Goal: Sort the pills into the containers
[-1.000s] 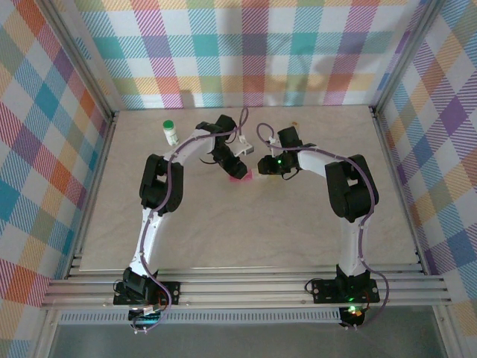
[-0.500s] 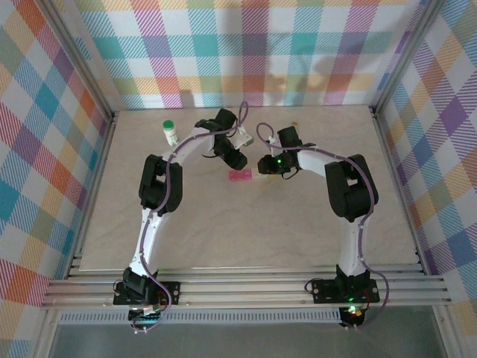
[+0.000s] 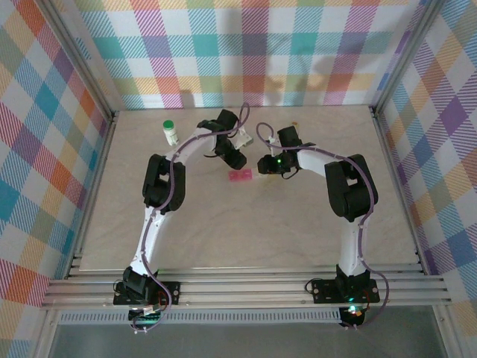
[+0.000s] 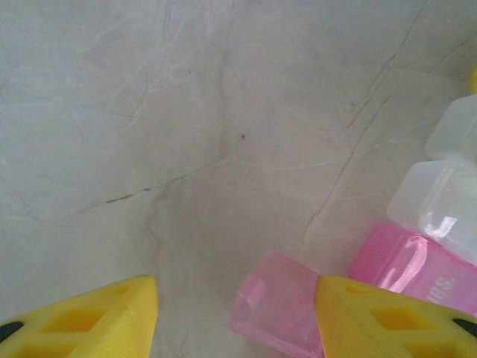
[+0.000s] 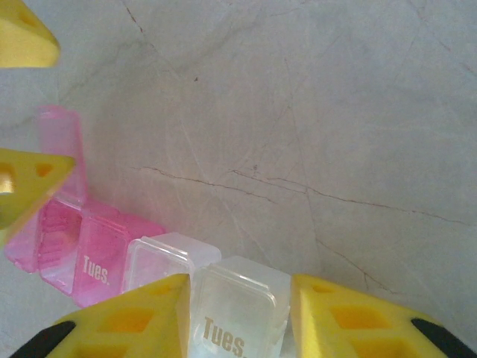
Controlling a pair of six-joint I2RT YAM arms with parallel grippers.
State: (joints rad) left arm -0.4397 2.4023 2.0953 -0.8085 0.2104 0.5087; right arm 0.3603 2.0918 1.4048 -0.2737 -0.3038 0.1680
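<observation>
change: your left gripper (image 4: 236,282) has lifted back off the pink pill box (image 3: 241,177) at mid-table, fingers partly open and empty, one lid (image 4: 279,306) flipped up. your right gripper (image 5: 238,298) pinches its clear end; filling looks possible.

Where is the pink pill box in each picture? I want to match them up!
Top external: the pink pill box is a small pink strip right at the centre of the picture.
Left wrist: it sits in the bottom right corner.
Right wrist: it sits at the lower left, marked "Tues."
Shared landmark: the clear compartments joined to the pink ones, seen in both wrist views.
</observation>
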